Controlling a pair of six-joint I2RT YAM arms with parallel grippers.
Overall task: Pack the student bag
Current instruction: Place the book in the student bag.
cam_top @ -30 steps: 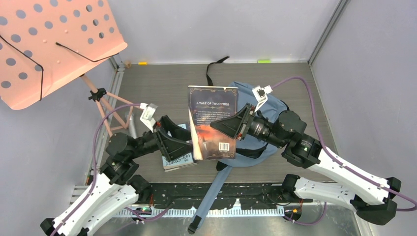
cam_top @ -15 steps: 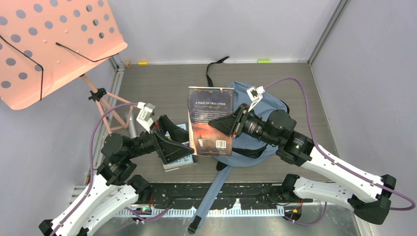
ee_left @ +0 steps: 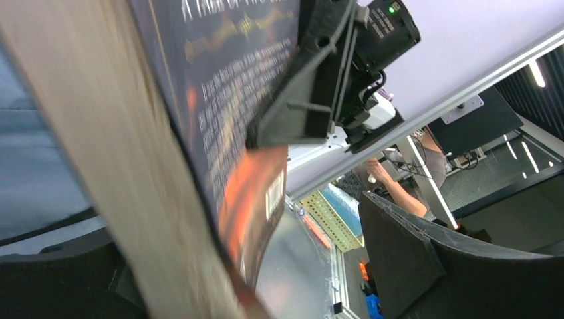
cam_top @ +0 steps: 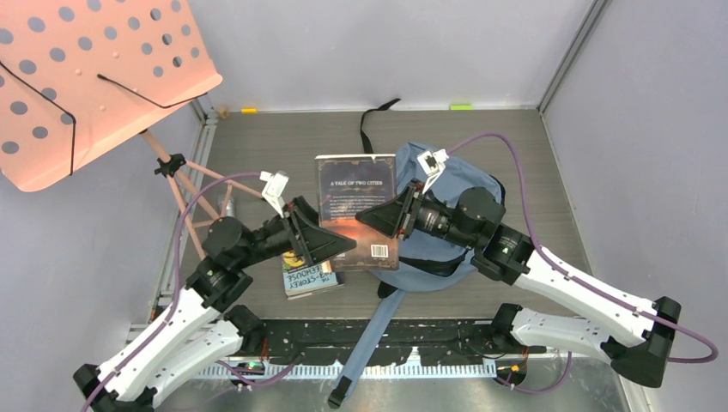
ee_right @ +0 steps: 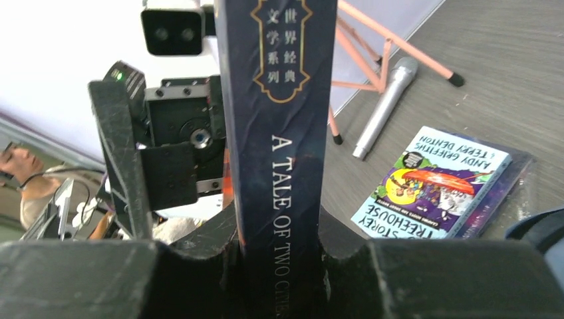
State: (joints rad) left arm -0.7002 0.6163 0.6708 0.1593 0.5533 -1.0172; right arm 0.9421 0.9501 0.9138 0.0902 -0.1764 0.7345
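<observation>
While my right pincer (cam_top: pixel 364 215) is clamped on the spine of the A Tale of Two Cities book (cam_top: pixel 356 184), one finger pressed on each cover, my left pincer (cam_top: pixel 342 245) gapes wide at the book's page edge on the opposite side. In the left wrist view the pages run close along one finger (ee_left: pixel 60 286), while the other finger (ee_left: pixel 406 259) stands well clear of the back cover, so that pincer grips nothing. The book is held up off the table (cam_top: pixel 283 146) with its back cover facing upward. Just to its right, under my right arm, the student bag (cam_top: pixel 486 184) lies on the table, its blue strap (cam_top: pixel 365 343) trailing over the near edge. Below my left pincer a Treehouse book (cam_top: pixel 307 279) lies flat on the table. Left of it is a silver microphone (ee_right: pixel 386 106), beside the legs of the pink perforated music stand (cam_top: pixel 86 77) at the far left.
</observation>
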